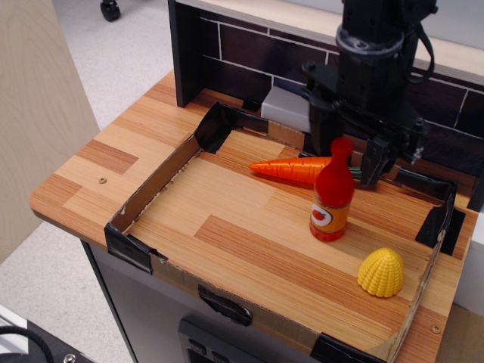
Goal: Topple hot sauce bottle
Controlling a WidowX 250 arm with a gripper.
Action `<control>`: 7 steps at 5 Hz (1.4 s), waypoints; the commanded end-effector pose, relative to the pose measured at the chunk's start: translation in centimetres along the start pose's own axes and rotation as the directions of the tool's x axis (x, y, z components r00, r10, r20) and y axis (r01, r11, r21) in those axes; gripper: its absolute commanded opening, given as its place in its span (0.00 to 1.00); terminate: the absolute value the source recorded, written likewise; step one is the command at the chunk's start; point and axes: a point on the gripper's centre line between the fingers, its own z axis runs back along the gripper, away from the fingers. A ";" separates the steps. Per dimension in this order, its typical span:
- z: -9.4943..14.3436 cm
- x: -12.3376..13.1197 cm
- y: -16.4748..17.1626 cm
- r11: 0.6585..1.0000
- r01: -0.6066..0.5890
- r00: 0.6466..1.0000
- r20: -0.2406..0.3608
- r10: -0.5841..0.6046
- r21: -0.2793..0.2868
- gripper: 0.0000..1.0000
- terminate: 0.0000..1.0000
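The hot sauce bottle (333, 195) stands upright inside the cardboard tray, right of middle, red with an orange label band and a white oval. My black gripper (345, 153) hangs just behind the bottle's cap, its two fingers (373, 162) spread to either side of the cap's height, open and holding nothing. The bottle's neck and cap show in front of the gap between the fingers. I cannot tell whether a finger touches the cap.
An orange toy carrot (291, 169) lies behind the bottle, its green stem partly hidden by the gripper. A yellow ridged dome toy (380, 273) sits at the front right. The low cardboard tray wall (155, 187) rings the wooden floor. A dark brick-pattern backboard (249, 53) stands behind.
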 end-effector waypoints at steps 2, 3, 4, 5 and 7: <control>2.5 1.5 0.8 0.992 -0.062 0.994 -0.082 0.071 0.107 0.00 0.00; 2.6 1.4 1.1 0.972 -0.107 0.943 -0.288 0.166 0.210 0.00 0.00; 1.4 1.3 1.2 0.966 -0.113 0.866 -0.453 0.210 0.233 0.00 0.00; -0.1 1.3 0.6 0.979 -0.065 0.858 -0.490 0.154 0.194 0.00 0.00; -0.9 1.1 -0.8 0.989 0.128 0.925 -0.369 -0.093 0.070 0.00 0.00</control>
